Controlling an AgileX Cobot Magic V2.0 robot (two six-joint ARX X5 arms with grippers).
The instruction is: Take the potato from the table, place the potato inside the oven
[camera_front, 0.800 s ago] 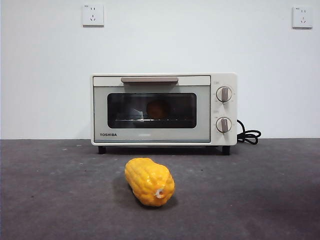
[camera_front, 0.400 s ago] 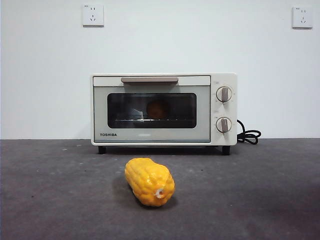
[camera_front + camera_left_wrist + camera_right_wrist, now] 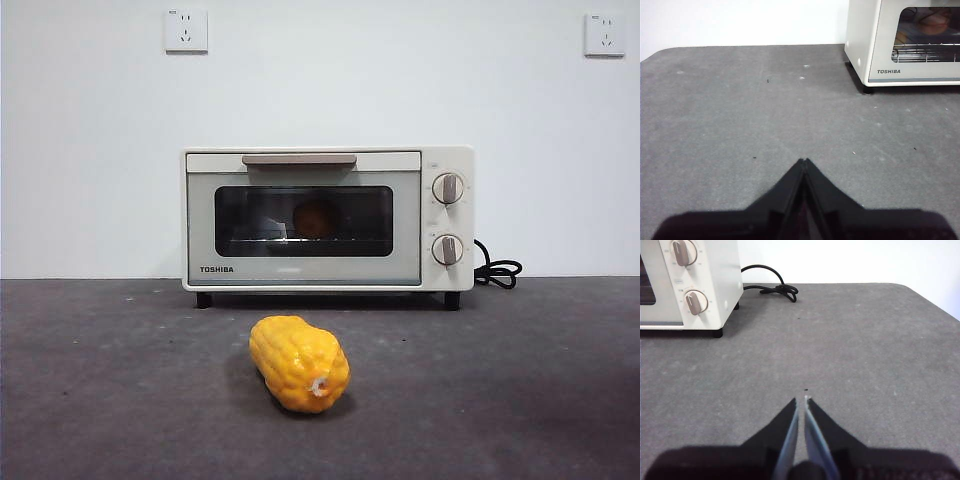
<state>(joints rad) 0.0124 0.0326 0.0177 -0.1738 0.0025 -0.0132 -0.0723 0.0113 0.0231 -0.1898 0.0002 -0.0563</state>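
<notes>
Seeing potato (image 3: 315,219) inside oven (image 3: 327,219), behind shut glass door, resting on rack. Oven stands on table (image 3: 520,380). Yellow bumpy object (image 3: 299,363) lies in front of oven, apart. I note left gripper (image 3: 804,161) pinched together, off oven's logo side; right gripper (image 3: 800,400) nearly closed, holding nothing, off knob side.

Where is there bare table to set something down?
Bare table spans both sides of the yellow bumpy object, under the shut left gripper and right gripper. Tighter: the strip between that object and the closed oven, and around the cord.
</notes>
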